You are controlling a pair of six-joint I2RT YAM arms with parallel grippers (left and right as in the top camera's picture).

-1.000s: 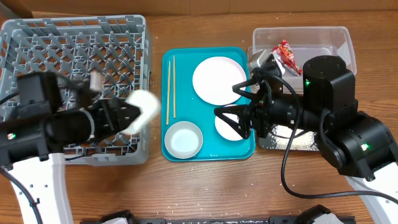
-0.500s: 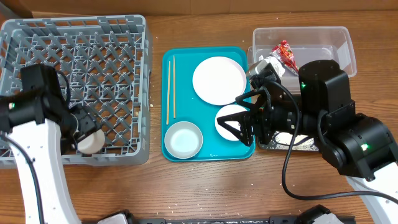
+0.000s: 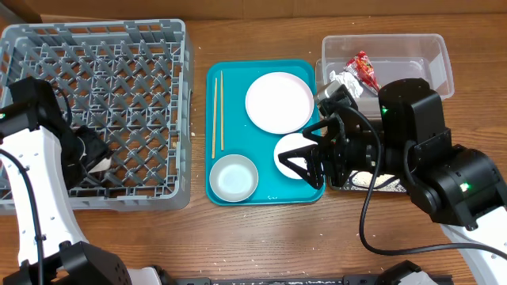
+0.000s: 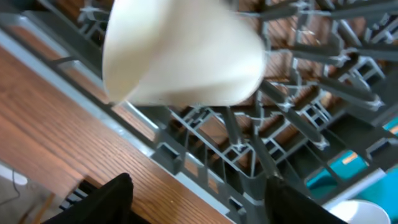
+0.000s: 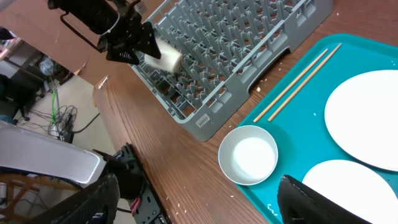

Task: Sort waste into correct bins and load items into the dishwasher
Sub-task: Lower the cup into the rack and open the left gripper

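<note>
So the small cup [image 4: 180,53] sits in the front-left part of the grey dish rack [image 3: 119,47]; the left hand [image 4: 196,185] is partly open at it and may still be holding it. The large plate [image 3: 277,101], smaller plate [image 5: 354,190], bowl [image 3: 234,176] and chopsticks [image 3: 214,111] are not yet loaded, all on the teal tray [image 3: 236,131]. The red wrapper [image 3: 364,70] and tissue [image 3: 344,81] are in the clear tub [image 3: 440,47]; rice crumbs [image 3: 390,182] lie on the black tray [image 3: 339,184]; the right hand [image 5: 199,186], wide apart and empty, hovers over the smaller plate.

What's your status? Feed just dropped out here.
Right gripper open, over small plate. Left gripper at cup in rack, grip unclear. Nothing blocking seen.
</note>
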